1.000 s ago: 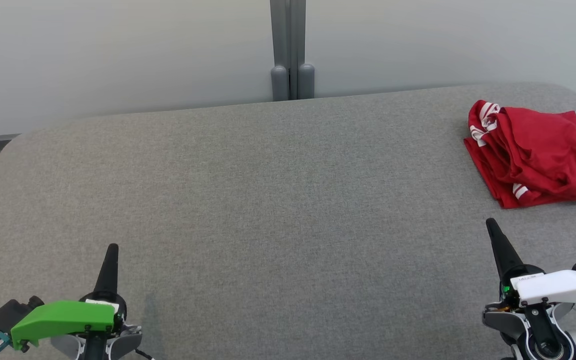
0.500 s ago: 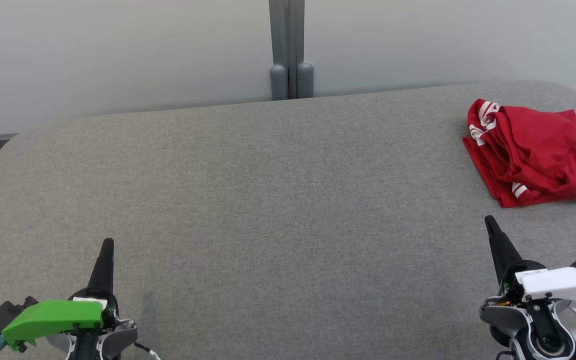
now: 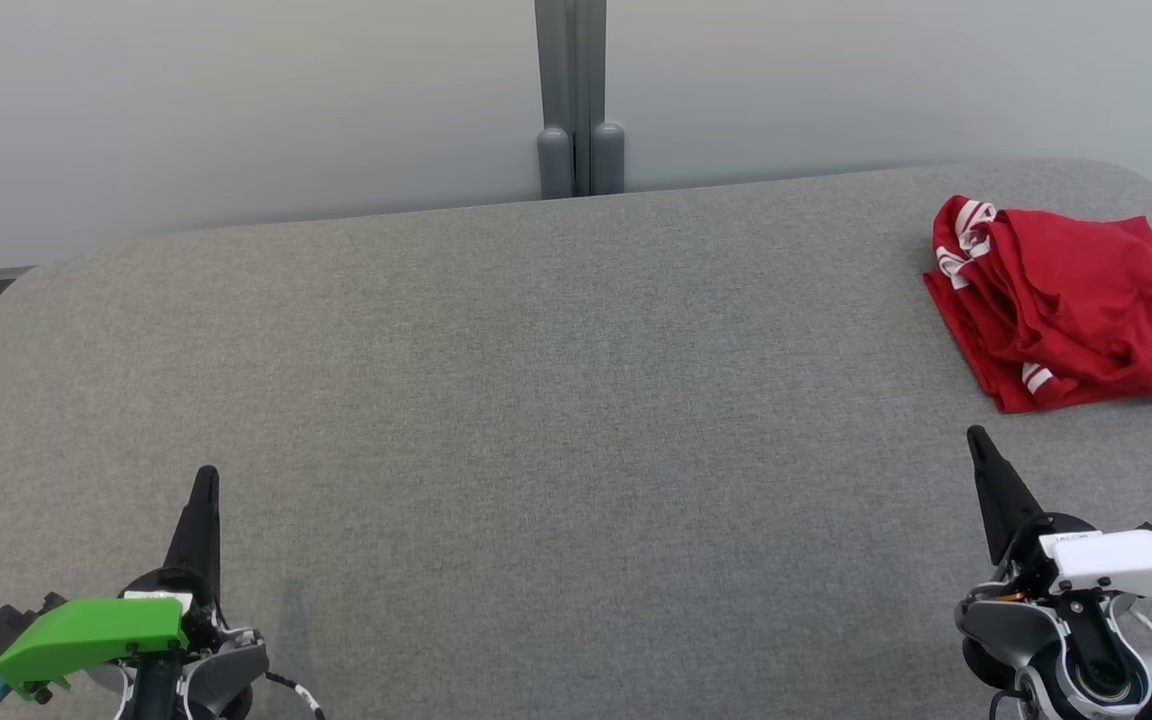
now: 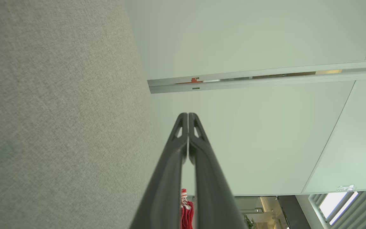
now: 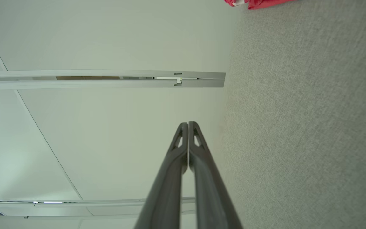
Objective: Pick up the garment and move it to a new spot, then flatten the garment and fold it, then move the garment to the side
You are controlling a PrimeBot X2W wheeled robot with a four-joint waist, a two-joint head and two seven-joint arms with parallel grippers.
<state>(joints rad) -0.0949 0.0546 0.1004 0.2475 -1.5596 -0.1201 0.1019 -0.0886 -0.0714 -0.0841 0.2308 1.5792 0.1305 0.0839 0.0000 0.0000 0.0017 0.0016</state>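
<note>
Grey woven fabric was seen covering the broad table (image 3: pixel 556 420), whose far corners were rounded. Nearest the camera, at the lower left of the head view, the left gripper (image 3: pixel 204 480) was held low over the fabric. It sat beneath a green housing (image 3: pixel 86 635), and its dark fingers were pointed toward the table's far edge. In the left wrist view its jaws were shown pressed together along their length, the tips meeting. At the lower right, the right gripper (image 3: pixel 977 442) was held in the same way under a white housing (image 3: pixel 1126 565), with its fingers tilted a little to the left. In the right wrist view its jaws were likewise shown closed tip to tip. The two grippers were kept well apart from each other.

Farther off, beyond the right gripper and near the table's far right corner, the garment (image 3: pixel 1071 300) was laid. It was a red piece with white striped trim, folded into a rough, rumpled bundle, and it was cut off by the right edge of the head view. It was kept apart from both grippers, though nearer the right one. Farthest away, a pale wall (image 3: pixel 236 100) was seen behind the table, divided by a grey upright post (image 3: pixel 579 90).
</note>
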